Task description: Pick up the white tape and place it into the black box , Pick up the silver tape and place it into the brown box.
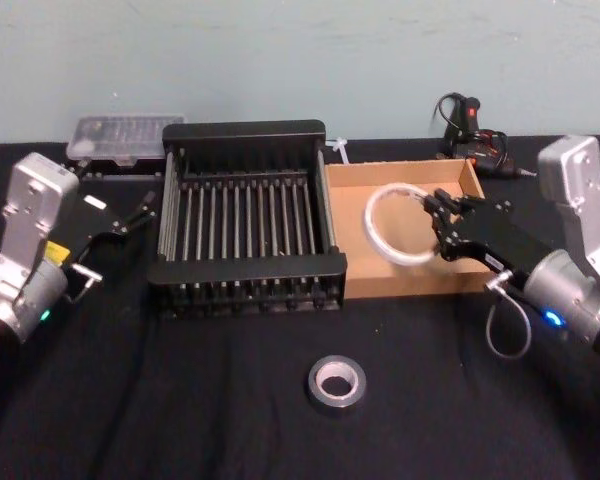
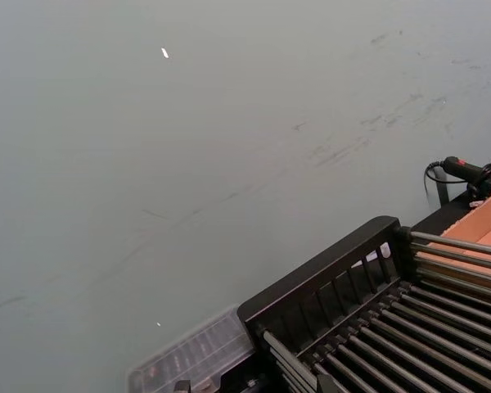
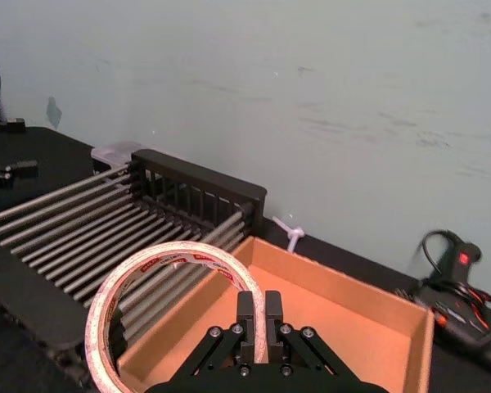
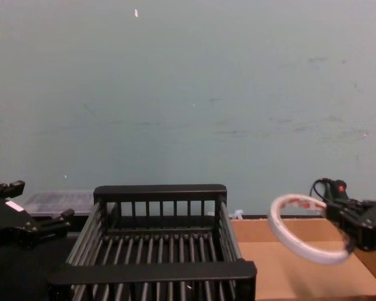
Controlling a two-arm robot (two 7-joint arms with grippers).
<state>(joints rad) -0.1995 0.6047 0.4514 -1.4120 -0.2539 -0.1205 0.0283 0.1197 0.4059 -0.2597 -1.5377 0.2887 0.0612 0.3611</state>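
- Gripping the white tape [image 1: 400, 224] by its rim, the right gripper [image 1: 442, 222] held the roll tilted in the air above the brown box [image 1: 365, 276], its fingers [image 3: 260, 315] clenched on the band.
- Red printing ran along the roll's edge in the right wrist view, too small to read.
- The black box [image 1: 242, 270] sat on the bench touching the brown box's left wall, near the bench's far edge.
- The silver tape [image 1: 337, 384] lay flat on the bench's black cloth, nearer the front edge, well apart from both grippers, in front of the seam between the two boxes.
- The left gripper [image 1: 138, 212] hung just beside the black box's left wall, fingers spread and holding nothing.
- A clear plastic case [image 1: 123, 135] rested behind the black box's far-left corner.
- A black tool with a red button and coiled cable [image 1: 470, 128] lay at the bench's far edge, behind the brown box.
- A white cable tie [image 3: 291, 232] lay between the two boxes' far corners.
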